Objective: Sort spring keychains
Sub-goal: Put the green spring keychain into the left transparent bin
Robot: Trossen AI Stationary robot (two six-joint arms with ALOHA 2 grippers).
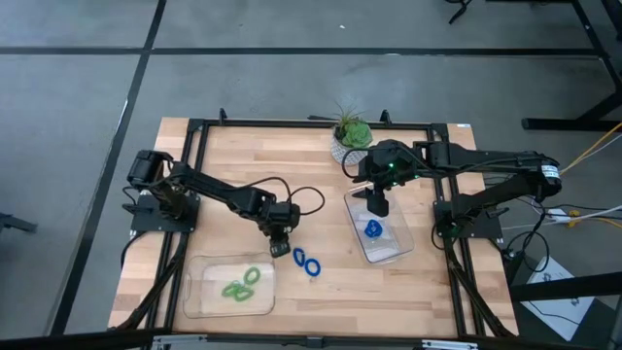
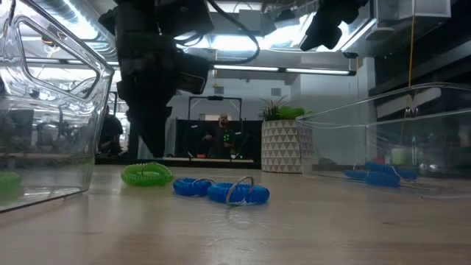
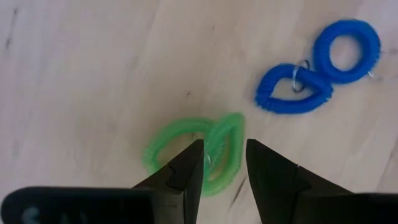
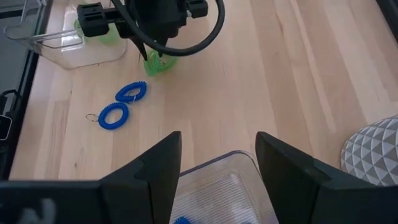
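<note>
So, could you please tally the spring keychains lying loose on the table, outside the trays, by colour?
Blue spring keychains: 2
Green spring keychains: 1, looks doubled, possibly 2 overlapping
Total: 3, possibly 4

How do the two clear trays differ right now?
The left tray holds green keychains; the right tray holds blue ones. The right claw hangs open over the right tray; the left claw, also open, is beside the left tray, not over it. Both are clear plastic.
</note>
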